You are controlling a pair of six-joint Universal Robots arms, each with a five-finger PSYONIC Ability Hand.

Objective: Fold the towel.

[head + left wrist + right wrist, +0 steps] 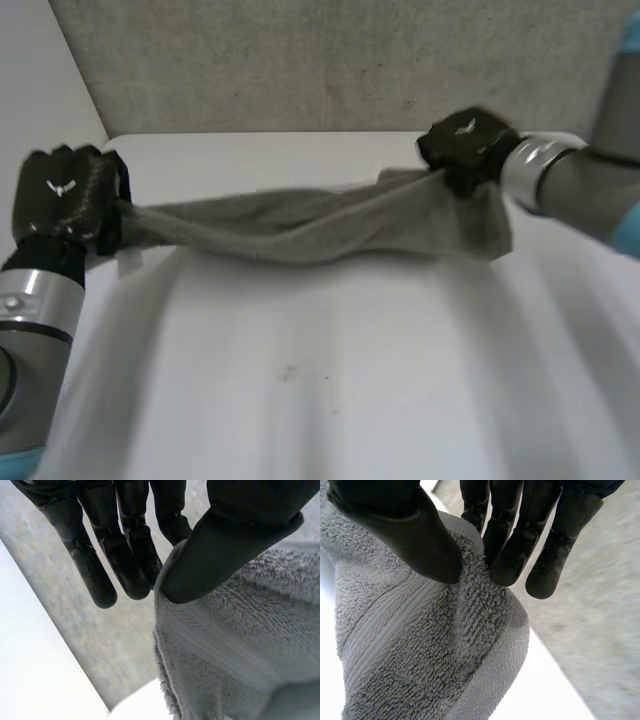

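Grey towel [320,225] held up over the far part of the white table [330,400], drawn out sideways into a long, bunched band running along the table's far edge. Middle of the band sagging toward the table; whether touching it there, cannot tell.

Left robot hand [65,195] just off the table's far left corner, gripping the towel's left end. Left wrist view: left thumb [225,550] pressed onto the towel's edge, pinching it against the straight left fingers [130,565], with the rest of the pile cloth spreading away below the thumb.

Right robot hand [465,145] above the table's far edge, toward its right side, gripping the towel's right end. Right wrist view: a raised fold of cloth nipped between the right thumb [405,530] and the right fingers [515,545], with a flat ribbed stripe [380,640] crossing the pile below the pinch. Right end of the towel hanging from this pinch in a loose flap down toward the table.

Left arm [30,340] rising at the table's left side, right arm [590,190] reaching in over the table's right side. Speckled grey wall [350,60] standing behind the table's far edge.
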